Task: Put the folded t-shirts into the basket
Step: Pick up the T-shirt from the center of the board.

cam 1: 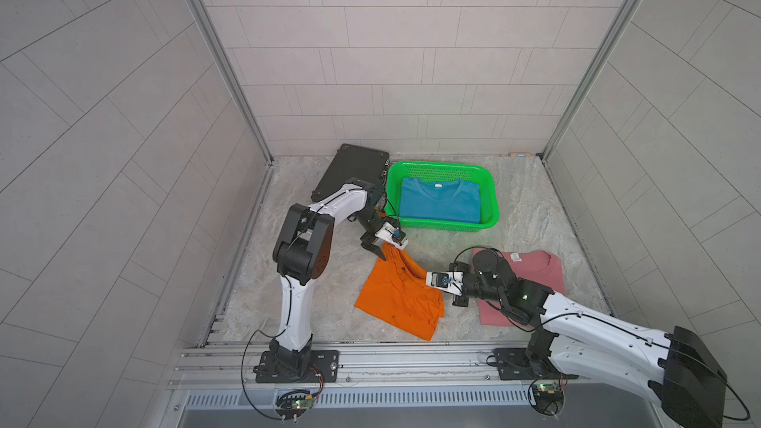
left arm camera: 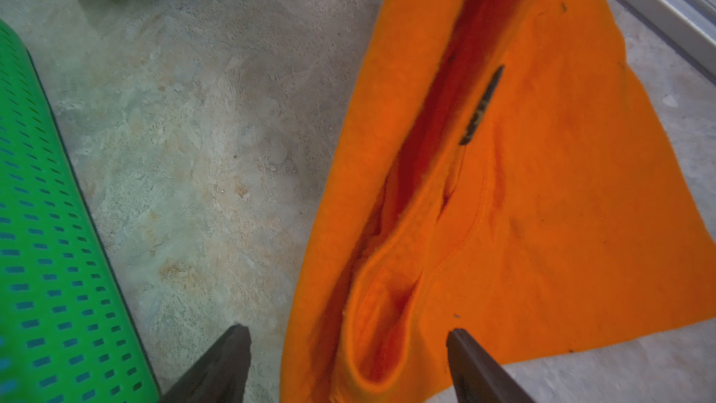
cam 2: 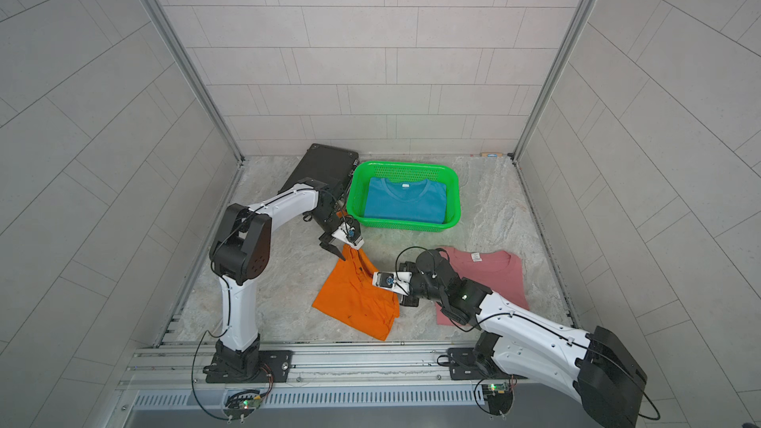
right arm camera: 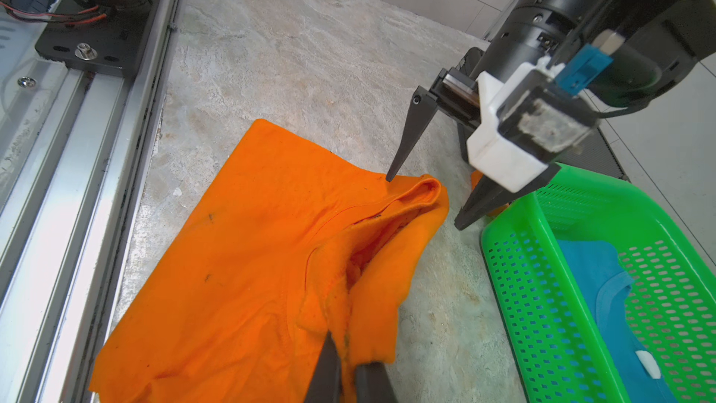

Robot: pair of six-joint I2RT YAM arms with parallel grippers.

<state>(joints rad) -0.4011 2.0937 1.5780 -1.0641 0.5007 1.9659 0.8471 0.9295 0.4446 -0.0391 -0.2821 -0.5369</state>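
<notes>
1. Tabletop of grey marbled stone-look material (cam 1: 535,207) carries everything.
2. Bright green shallow perforated plastic basket (cam 1: 447,225) sits at the far middle. A black hard case (cam 1: 354,166) lies just beside it on the left arm's side; contact cannot be told.
3. Bright blue folded crew-neck t-shirt (cam 1: 438,203) lies flat inside the basket, collar toward the far wall.
4. Orange crew-neck t-shirt (cam 1: 395,302) is on the table between the two arms, outside the basket. Its fold is rumpled, with the far corner and the collar edge raised off the surface.
5. Dusty pink folded crew-neck t-shirt (cam 1: 543,277) lies flat on the table on the right arm's side, outside the basket, partly covered by that arm.
6. Right gripper (right arm camera: 345,354): jaws pinched together on the orange shirt's edge by the collar.
7. Left gripper (right arm camera: 423,201): jaws apart, straddling the raised far fold of the orange shirt. In the right wrist view one fingertip (right arm camera: 389,176) meets the cloth; nothing is clamped.
</notes>
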